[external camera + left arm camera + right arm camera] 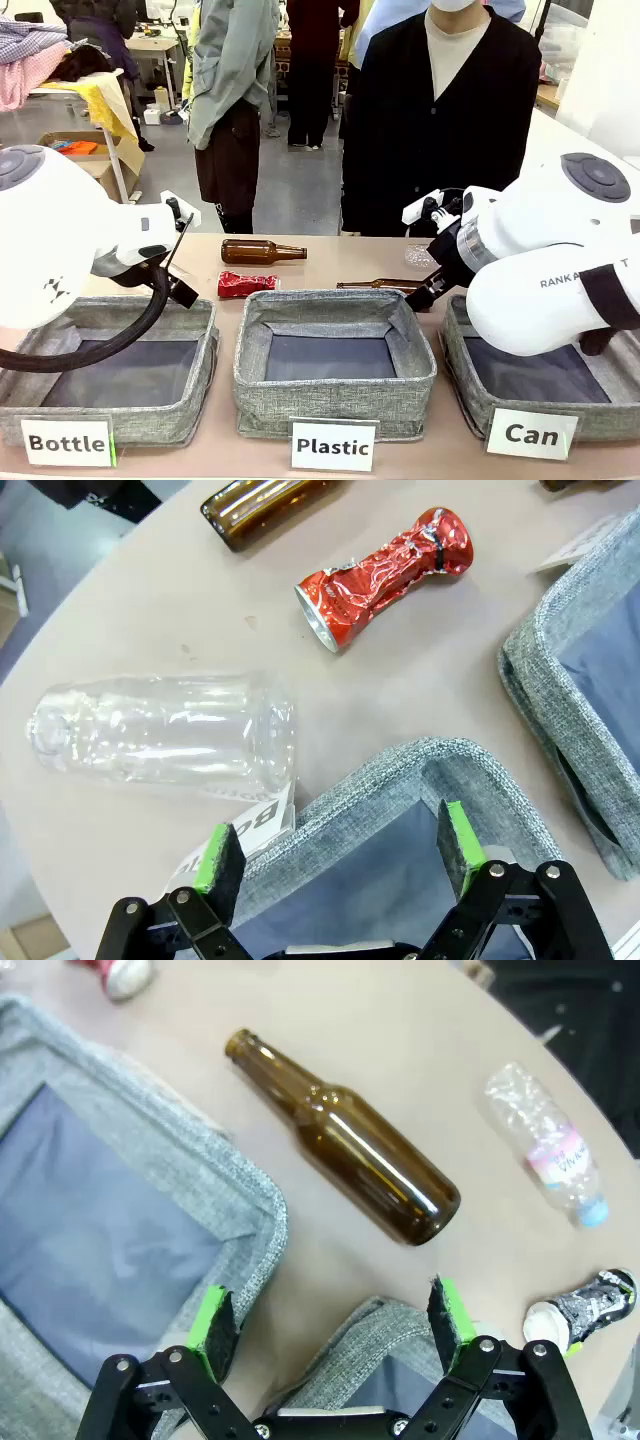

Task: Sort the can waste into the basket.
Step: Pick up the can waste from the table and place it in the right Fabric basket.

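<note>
Item: shiny red crushed metal can [247,284], creased, laid on its side on the beige table [350,262] behind the bins. Item: black crushed can with pale markings [590,1305], laid beside a grey bin corner. Grey woven basket carded "Can" [462,375] is set at the right. Left gripper [340,845] and right gripper [330,1320] are held above bin rims, jaws spread wide, empty.

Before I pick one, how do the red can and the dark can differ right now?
Colour: the red can is shiny red; the dark can is black and silver. Place: the red can lies just beyond the Plastic bin's far left corner; the dark can lies near the small labelled plastic bottle. Both are crushed and lie on their sides on the table.
</note>
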Motion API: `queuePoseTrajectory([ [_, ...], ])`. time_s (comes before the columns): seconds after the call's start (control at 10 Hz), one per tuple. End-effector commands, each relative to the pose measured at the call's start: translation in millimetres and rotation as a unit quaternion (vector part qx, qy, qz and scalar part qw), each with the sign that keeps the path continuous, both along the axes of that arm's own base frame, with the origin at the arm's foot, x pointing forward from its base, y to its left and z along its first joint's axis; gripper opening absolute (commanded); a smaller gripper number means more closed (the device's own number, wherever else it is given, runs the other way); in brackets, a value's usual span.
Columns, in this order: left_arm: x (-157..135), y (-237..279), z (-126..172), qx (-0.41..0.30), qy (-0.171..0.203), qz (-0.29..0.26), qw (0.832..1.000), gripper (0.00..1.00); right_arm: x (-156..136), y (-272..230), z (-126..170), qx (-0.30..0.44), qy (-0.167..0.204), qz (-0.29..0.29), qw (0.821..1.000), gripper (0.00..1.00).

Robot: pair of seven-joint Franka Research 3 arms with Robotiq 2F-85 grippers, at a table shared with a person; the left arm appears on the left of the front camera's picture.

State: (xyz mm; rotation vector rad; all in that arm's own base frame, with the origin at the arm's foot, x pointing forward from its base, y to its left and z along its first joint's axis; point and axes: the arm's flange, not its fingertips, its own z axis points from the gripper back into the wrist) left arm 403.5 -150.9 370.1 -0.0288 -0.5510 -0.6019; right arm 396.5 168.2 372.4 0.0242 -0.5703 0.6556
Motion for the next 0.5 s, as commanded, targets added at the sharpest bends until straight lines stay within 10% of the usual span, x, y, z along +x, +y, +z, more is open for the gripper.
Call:
queuePoseTrajectory([
  [0.0,0.0,0.0,0.0,0.000,0.000,0.000,1.000,1.00,0.0,0.0,0.0,0.000,0.000,0.000,1.000,1.00],
  [0.4,0.0,0.0,0.0,0.000,0.000,0.000,1.000,1.00,0.0,0.0,0.0,0.000,0.000,0.000,1.000,1.00],
])
